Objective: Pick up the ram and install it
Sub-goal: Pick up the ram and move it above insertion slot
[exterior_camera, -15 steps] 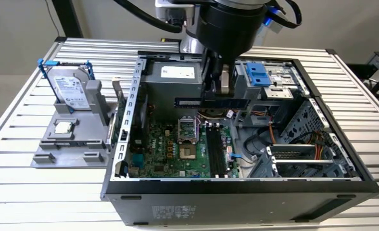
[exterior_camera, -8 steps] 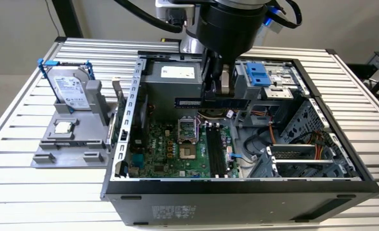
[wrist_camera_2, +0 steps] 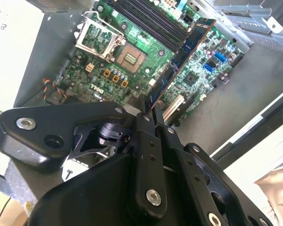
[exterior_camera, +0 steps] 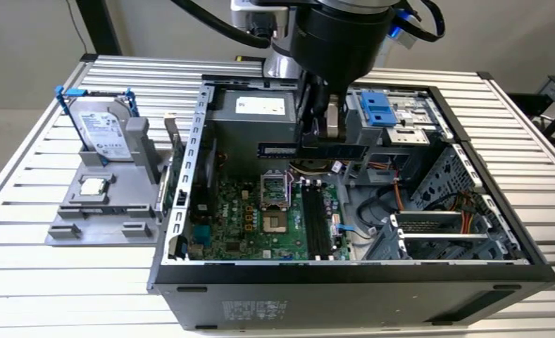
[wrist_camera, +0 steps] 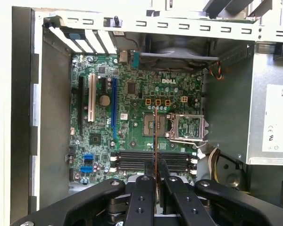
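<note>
at the exterior view's left, on the slatted metal table (exterior_camera: 24, 232), a grey holder (exterior_camera: 103, 218) is seen. a silver hard drive (exterior_camera: 103, 130) on blue rails is stood upright at its back, and a small square processor chip (exterior_camera: 92, 186) is laid flat in front of the drive. toward the middle, an open computer case (exterior_camera: 353, 289) is laid on its side, and the green motherboard (exterior_camera: 244, 222) is exposed on its floor. the processor socket (exterior_camera: 275, 224) is uncovered, with its metal frame (exterior_camera: 274, 184) tilted up. just beside the socket, toward the exterior view's right, the long black memory slots (exterior_camera: 317, 218) are found. the ram (exterior_camera: 287, 149) is held in the air over the case interior, level, clear of the board and turned crosswise to the slots. it is pinched by the gripper (exterior_camera: 320, 144), whose black fingers are pressed together on the stick. in the second wrist view the ram (wrist_camera_2: 181, 59) is shown reaching out from the gripper (wrist_camera_2: 149, 113) over the board, and in the first wrist view the ram (wrist_camera: 154, 141) is seen edge-on at the gripper (wrist_camera: 155, 176). at the exterior view's right, a blue drive-bay part (exterior_camera: 379, 109) and loose cables (exterior_camera: 400, 193) are seen.
</note>
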{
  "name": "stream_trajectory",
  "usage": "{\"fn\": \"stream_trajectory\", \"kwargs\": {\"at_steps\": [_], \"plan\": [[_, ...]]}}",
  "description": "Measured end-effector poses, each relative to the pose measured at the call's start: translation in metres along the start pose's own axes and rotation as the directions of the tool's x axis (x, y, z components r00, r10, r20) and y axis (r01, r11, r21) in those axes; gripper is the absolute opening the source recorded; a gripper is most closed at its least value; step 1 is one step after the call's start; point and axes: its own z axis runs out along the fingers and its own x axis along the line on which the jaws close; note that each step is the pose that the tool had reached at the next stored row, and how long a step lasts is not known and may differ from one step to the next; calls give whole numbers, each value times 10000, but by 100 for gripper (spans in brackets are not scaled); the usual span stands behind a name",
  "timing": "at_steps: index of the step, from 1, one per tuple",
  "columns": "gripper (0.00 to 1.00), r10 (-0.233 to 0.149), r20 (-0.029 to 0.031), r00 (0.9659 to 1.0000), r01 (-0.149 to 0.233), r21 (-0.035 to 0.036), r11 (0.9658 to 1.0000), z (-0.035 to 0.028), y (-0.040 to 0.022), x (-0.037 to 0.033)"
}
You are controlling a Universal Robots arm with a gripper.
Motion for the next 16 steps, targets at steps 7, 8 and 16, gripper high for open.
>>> {"fn": "stream_trajectory", "kwargs": {"at_steps": [7, 8, 16], "plan": [[0, -1, 0, 10000, 1, 1, 10000, -3, -83, 2], [0, 0, 0, 10000, 0, 0, 10000, -4, -96, 2], [0, -3, -8, 10000, 3, 56, 10000, -5, -138, 2]]}}
